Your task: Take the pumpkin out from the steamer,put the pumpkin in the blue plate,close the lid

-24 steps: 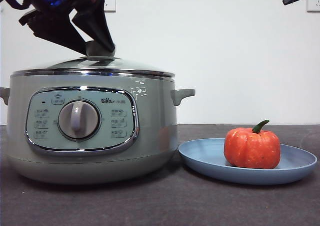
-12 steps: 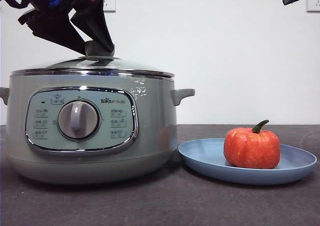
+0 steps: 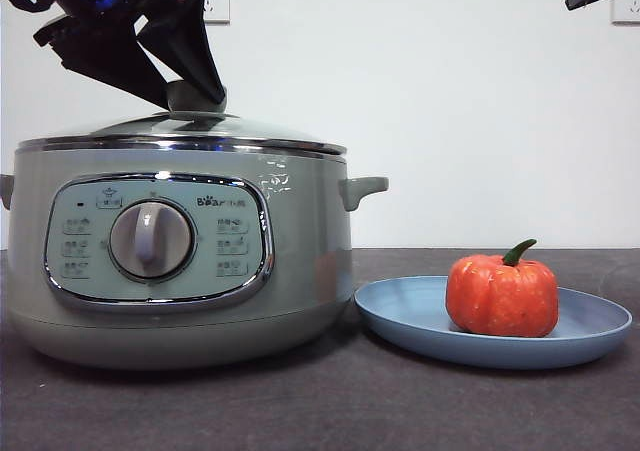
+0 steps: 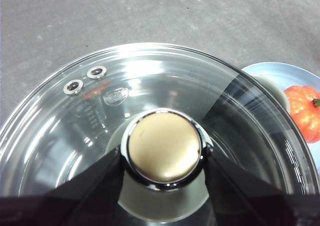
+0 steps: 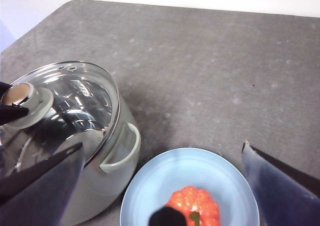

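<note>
We saw the pumpkin (image 3: 502,296) sitting upright in the blue plate (image 3: 410,316), green stem up, near the middle of the plate. Plate lay flat on the dark worktop (image 3: 320,411), just beside the steamer (image 3: 300,271), its rim close to the steamer's base; we couldn't tell if they touched.

Lid (image 3: 250,131) was seated on the steamer, chrome rim level all round in the front view. Through the glass in the left wrist view we made out only glare and reflections, plus two small metal vents near the rim.

Left hand (image 4: 164,158) came in from above at the lid's centre, one jaw on each side of the knob (image 4: 164,151). Both jaws appeared pressed against the knob's chrome collar, so we read it as clenched on the knob. In the front view it was the big dark shape top left, tips at the knob (image 3: 195,96).

Right hand (image 5: 160,186) hung high over the plate, jaws spread wide apart, holding nothing. Pumpkin (image 5: 192,213) and plate (image 5: 150,186) showed below it between the jaws, steamer (image 5: 107,181) off to one side. In the front view only a black tip at the top right corner.

Steamer's control panel and dial (image 3: 150,239) faced the front camera, one side handle (image 3: 362,186) pointing toward the plate.
</note>
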Controlling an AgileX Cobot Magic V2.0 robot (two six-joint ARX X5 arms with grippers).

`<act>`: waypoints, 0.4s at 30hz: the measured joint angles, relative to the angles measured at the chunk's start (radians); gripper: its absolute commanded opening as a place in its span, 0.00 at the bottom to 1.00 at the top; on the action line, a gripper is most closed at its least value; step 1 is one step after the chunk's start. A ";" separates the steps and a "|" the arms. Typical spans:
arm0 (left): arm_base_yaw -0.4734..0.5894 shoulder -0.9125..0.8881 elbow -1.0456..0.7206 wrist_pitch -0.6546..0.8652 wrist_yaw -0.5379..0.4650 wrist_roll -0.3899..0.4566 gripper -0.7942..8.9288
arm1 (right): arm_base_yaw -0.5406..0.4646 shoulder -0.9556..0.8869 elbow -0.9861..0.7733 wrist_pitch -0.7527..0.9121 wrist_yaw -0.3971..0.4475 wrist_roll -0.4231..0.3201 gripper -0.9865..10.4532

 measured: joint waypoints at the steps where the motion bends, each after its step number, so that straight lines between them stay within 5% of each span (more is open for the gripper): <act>1: 0.000 0.000 0.004 -0.006 0.000 0.001 0.08 | 0.000 0.000 0.000 0.000 0.000 0.000 0.58; 4: 0.000 0.003 0.017 -0.023 -0.001 0.003 0.16 | 0.000 0.000 0.000 0.000 0.000 0.000 0.58; 8: 0.000 0.010 0.029 -0.029 -0.001 0.005 0.53 | 0.000 0.000 0.000 0.000 0.000 0.000 0.58; 12: 0.000 0.011 0.029 -0.035 -0.001 0.005 0.54 | 0.000 0.000 0.000 0.000 0.000 0.000 0.58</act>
